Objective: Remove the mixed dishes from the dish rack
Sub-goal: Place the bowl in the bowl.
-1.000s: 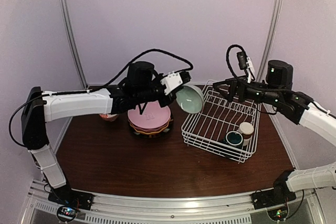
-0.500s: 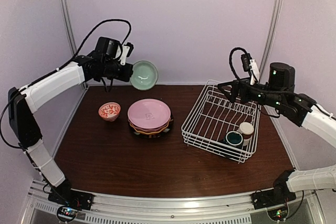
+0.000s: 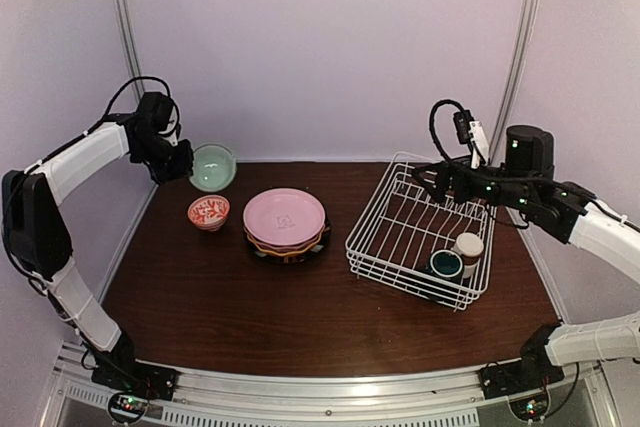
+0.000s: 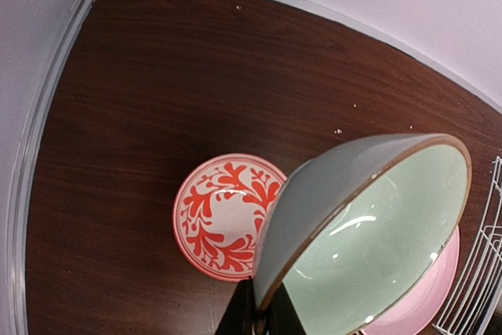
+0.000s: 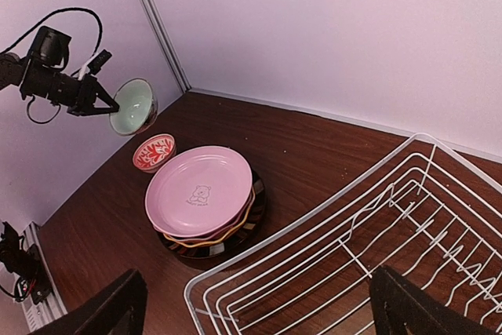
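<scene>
Since 1 second ago, the left gripper (image 3: 188,165) has carried the pale green bowl (image 3: 213,167) from beside the dish rack (image 3: 400,247) to the rear left corner. Its jaws pinch the bowl's rim. The bowl hangs tilted beyond the fingertips, just behind the red-patterned bowl (image 3: 208,212). The right gripper (image 3: 428,177) is spread wide over the rack's far edge, holding nothing.

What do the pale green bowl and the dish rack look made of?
Pale green bowl: likely glazed ceramic with a glossy finish, given the bright highlights inside and the thin brown line along the rim edge.
Dish rack: likely metal wire with a smooth white coating, given the thin bent rods, uniformly white. Paint or plastic coating, cannot tell.
</scene>
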Robot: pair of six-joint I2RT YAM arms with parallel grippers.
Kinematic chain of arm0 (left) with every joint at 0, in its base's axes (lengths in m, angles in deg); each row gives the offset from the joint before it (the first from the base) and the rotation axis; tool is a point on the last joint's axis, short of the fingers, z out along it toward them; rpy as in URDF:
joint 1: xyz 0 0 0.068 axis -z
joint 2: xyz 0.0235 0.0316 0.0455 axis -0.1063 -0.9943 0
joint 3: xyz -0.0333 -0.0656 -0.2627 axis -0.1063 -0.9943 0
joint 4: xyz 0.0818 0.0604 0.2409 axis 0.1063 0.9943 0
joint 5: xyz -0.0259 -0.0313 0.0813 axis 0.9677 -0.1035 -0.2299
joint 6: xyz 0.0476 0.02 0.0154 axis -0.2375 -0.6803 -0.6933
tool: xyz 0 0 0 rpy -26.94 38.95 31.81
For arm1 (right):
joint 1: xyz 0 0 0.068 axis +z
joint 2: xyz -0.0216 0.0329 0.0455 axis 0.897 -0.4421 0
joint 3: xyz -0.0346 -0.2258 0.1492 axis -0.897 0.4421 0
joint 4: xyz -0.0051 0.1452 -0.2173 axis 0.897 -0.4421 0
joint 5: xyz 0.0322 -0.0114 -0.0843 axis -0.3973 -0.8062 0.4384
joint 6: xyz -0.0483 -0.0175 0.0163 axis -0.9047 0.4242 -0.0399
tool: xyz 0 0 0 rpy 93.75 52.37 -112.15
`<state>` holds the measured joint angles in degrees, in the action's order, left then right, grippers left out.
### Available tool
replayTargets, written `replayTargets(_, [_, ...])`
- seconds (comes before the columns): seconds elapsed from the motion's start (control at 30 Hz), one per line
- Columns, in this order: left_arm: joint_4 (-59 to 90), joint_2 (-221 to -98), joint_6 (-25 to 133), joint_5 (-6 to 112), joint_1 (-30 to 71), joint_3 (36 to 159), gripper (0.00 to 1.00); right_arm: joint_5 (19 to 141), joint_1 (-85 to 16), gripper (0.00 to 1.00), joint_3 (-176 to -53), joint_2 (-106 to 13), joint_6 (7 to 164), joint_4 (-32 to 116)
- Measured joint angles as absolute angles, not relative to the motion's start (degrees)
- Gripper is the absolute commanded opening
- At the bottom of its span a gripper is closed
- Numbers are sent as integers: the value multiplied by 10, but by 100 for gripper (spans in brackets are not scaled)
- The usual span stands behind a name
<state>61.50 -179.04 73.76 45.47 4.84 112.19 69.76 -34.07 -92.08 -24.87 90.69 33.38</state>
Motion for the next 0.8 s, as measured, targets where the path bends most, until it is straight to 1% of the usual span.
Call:
replayTargets(0.27, [623,-1809,788,511,12,1090,1,698,-341,100,-918,-255,908,336])
replayTargets(0.4, [624,-1829,804,512,-1,1075,2,697,-341,100,-918,-258,908,339])
replayTargets(0.57, [622,-1850,816,514,-5,1072,6,697,-341,100,-918,-267,909,343])
replayTargets(0.8, [604,-1874,833,526,-11,1062,7,697,-341,100,-918,-270,909,344])
